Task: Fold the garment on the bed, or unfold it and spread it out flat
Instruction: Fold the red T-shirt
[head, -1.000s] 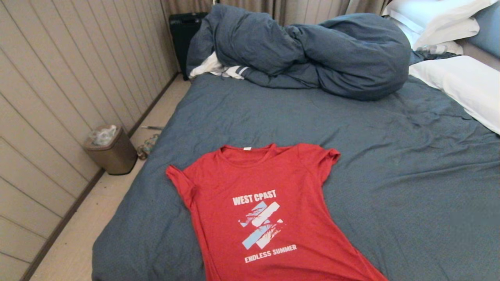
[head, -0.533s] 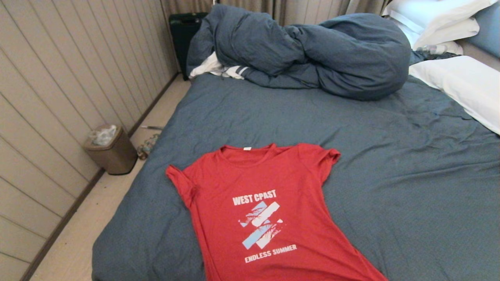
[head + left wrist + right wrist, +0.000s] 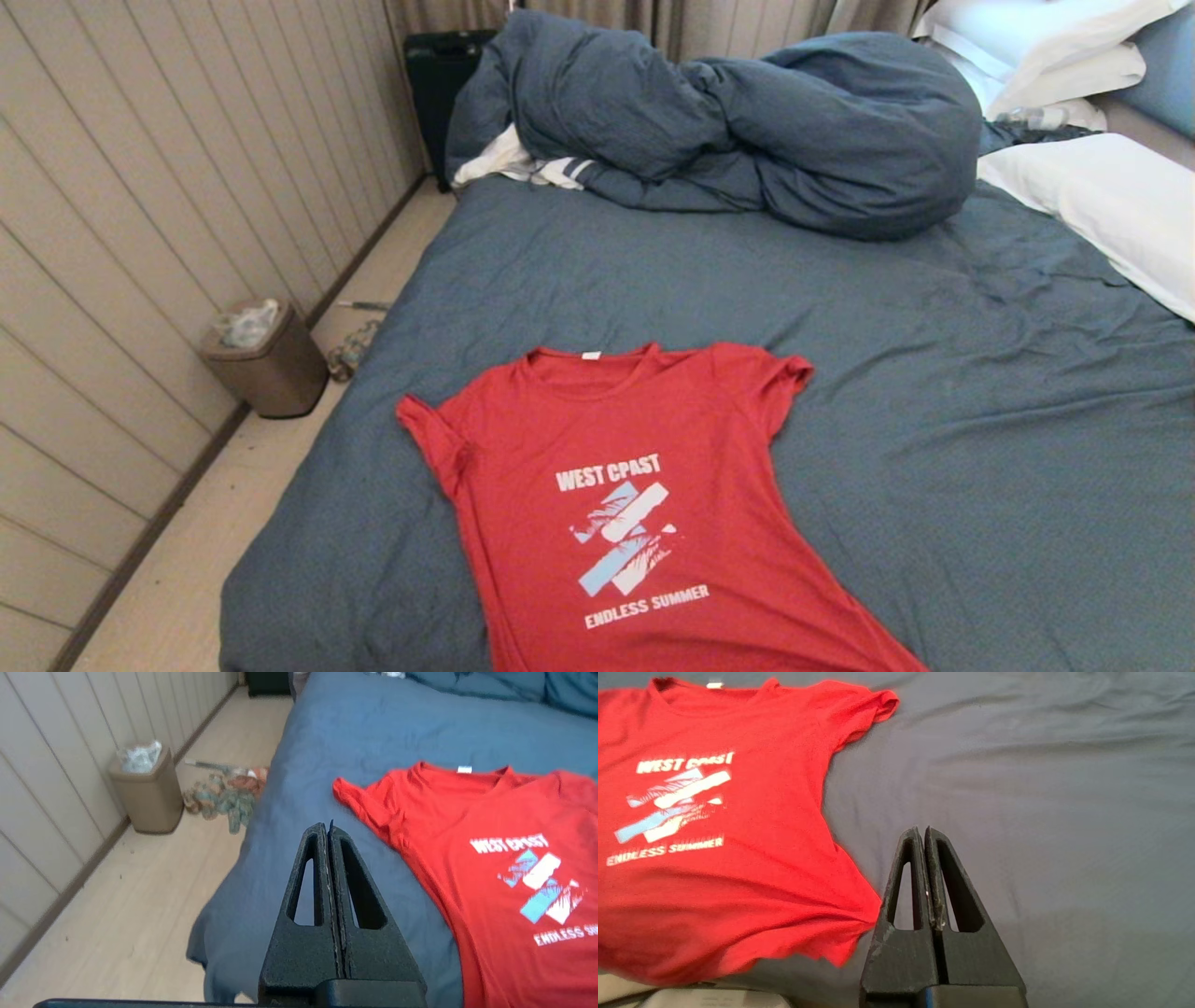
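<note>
The red T-shirt (image 3: 635,485) lies spread flat, print side up, on the near part of the bed (image 3: 934,392), collar toward the far end; its hem runs past the head view's near edge. Neither gripper shows in the head view. In the left wrist view my left gripper (image 3: 328,828) is shut and empty above the sheet, near the bed's left edge, apart from the T-shirt (image 3: 490,849) and its left sleeve. In the right wrist view my right gripper (image 3: 922,831) is shut and empty over bare sheet, just beside the T-shirt (image 3: 719,826) at its lower right hem corner.
A bunched blue-grey duvet (image 3: 747,121) and a white striped cloth (image 3: 523,163) lie at the far end, with white pillows (image 3: 1102,196) at the right. On the floor to the left stand a brown bin (image 3: 266,359) and some clutter (image 3: 224,798), along the panelled wall.
</note>
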Robot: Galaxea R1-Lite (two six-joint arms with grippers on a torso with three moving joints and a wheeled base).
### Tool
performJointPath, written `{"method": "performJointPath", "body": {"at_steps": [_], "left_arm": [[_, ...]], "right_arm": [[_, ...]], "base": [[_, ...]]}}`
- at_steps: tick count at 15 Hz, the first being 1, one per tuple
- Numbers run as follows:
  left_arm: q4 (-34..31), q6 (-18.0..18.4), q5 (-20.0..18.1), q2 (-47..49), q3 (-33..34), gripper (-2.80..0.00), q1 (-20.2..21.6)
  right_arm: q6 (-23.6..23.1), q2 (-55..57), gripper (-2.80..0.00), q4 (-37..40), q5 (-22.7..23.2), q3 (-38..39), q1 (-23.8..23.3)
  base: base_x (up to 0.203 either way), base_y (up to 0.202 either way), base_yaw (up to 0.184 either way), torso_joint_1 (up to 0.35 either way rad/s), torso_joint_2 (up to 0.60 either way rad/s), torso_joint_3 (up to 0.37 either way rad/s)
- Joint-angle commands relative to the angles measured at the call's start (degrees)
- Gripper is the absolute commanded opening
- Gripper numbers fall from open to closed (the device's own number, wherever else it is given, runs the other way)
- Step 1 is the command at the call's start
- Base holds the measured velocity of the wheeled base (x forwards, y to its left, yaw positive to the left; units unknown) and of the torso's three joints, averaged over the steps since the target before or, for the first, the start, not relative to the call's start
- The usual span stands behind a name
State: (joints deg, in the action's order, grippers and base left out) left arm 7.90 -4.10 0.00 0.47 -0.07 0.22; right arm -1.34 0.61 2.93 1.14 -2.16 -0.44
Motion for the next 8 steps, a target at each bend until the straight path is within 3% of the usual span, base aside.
{"method": "performJointPath", "body": {"at_steps": [1, 4, 8], "left_arm": [[-0.4, -0.5, -0.3, 3.9, -3.0, -2.80, 0.0], [-1.3, -4.4, -3.1, 23.3, -15.8, -2.80, 0.0], [-0.7, -9.6, -9.1, 55.3, -32.5, -2.80, -0.2]], "right_arm": [[0.1, 3.9, -2.80, 0.9, 0.5, -4.4, 0.0], [2.3, 22.8, -2.80, 2.9, 2.1, -16.7, 1.1], [8.9, 52.5, -2.80, 2.8, 3.2, -38.6, 4.5]], "base": [[0.000, 0.000, 0.000, 0.000, 0.00, 0.000], [0.000, 0.000, 0.000, 0.000, 0.00, 0.000], [0.000, 0.000, 0.000, 0.000, 0.00, 0.000]]}}
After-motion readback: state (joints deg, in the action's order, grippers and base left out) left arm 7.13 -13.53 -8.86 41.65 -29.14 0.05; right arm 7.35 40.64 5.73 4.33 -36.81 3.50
